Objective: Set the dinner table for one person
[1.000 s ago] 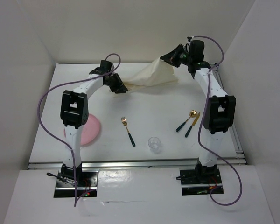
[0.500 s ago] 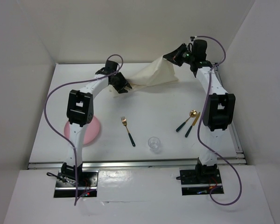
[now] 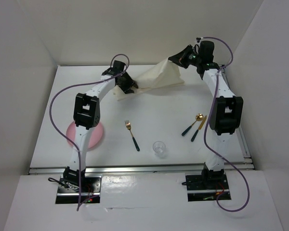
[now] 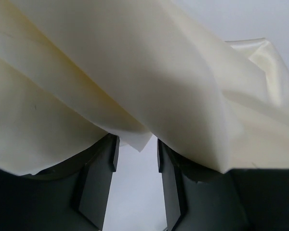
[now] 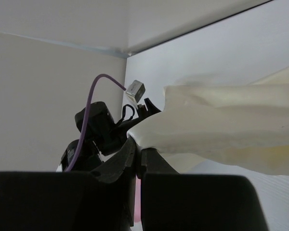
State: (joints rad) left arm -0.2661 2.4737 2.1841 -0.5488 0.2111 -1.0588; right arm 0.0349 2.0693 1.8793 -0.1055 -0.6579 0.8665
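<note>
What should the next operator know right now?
Right gripper: shut on the cloth, one corner lifted at the far side of the table.
Left gripper: open at the cloth's other end, a corner hanging between its fingers.
Plate, fork, glass, spoon and knife lie scattered nearer.
Done: nothing arranged.
Left: spread cloth, lay the setting.

Dinner table [image 3: 159,103]: fork [image 3: 132,134], glass [image 3: 159,148] (plate [image 3: 100,134] leftward)

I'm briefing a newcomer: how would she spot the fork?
On the white table, look mid-front, just left of the clear glass. The fork lies alone there, gold tines and dark handle, while the spoon and knife lie paired to the right.
</note>
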